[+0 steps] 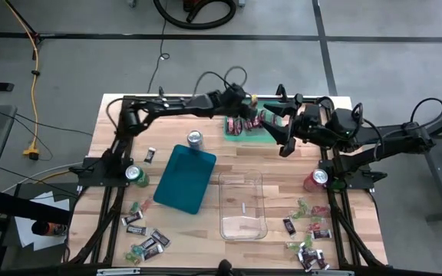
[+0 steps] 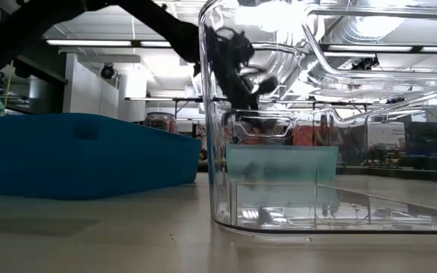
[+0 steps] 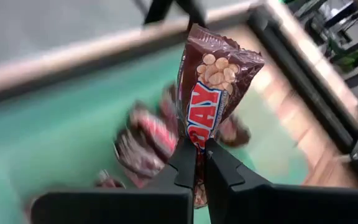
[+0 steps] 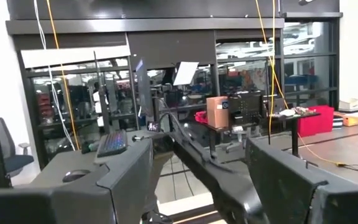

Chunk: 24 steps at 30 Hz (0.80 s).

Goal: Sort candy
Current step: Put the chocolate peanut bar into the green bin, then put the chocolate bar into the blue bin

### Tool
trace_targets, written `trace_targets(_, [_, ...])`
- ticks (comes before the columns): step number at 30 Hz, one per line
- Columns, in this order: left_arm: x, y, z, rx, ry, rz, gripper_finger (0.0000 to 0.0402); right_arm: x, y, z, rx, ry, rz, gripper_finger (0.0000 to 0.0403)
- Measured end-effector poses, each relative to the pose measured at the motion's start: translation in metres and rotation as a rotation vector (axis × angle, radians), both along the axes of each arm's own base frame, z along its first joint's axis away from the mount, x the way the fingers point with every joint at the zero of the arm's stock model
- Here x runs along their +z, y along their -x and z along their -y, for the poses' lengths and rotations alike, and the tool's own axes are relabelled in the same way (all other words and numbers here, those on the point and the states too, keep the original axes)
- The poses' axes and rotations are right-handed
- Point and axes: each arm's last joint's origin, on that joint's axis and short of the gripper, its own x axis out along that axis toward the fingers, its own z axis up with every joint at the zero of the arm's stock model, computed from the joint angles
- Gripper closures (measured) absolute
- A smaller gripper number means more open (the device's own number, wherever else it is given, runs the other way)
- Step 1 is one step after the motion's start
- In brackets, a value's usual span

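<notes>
We see a dark brown candy bar printed with tan peanuts and red-and-blue lettering edged in white, pinched between black fingers above a green tray of dark red bars. On the pale wood table lie a teal bin and a clear one.

Hidden, cropped and blurred parts

In the left wrist view the candy bar has its lower end hidden between the dark fingers, its print reads only in part, and the wrappers on the green tray under it are blurred. From above, the scattered sweets at the bench's near corners are too small to read; the right gripper fingertips can be made out.
</notes>
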Motion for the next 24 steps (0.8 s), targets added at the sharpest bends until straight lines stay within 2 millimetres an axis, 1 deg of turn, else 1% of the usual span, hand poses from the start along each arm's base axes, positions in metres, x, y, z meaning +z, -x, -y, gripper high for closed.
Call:
trace_targets(2, [-0.015, -0.001, 0.004, 0.017, 0.059, -0.056, 0.0401, 0.0, 0.0, 0.0, 0.0, 0.0, 0.001, 0.0151])
trace_targets(5, [-0.033, -0.001, 0.012, 0.03, 0.116, -0.131, 0.0401, 0.0, 0.0, 0.0, 0.0, -0.002, 0.001, 0.0151])
trace_targets(8, [-0.043, -0.002, 0.019, 0.014, 0.137, -0.183, 0.0401, 0.0, 0.0, 0.0, 0.0, -0.003, 0.001, 0.0151])
trace_targets(11, [-0.042, -0.003, 0.024, 0.017, 0.123, -0.197, 0.039, 0.0, 0.0, 0.0, 0.001, -0.003, 0.0, 0.0151])
trace_targets(14, [-0.042, -0.004, 0.026, 0.021, 0.114, -0.2, 0.0366, 0.0, 0.0, 0.0, 0.001, -0.003, -0.001, 0.0151])
trace_targets(21, [-0.036, -0.001, 0.026, 0.016, 0.135, -0.197, 0.0278, 0.0, 0.0, 0.0, 0.002, -0.003, -0.001, 0.0151])
trace_targets(24, [-0.021, 0.003, 0.025, 0.001, 0.12, -0.175, 0.0239, 0.0, 0.0, 0.0, 0.001, -0.002, -0.002, 0.0151])
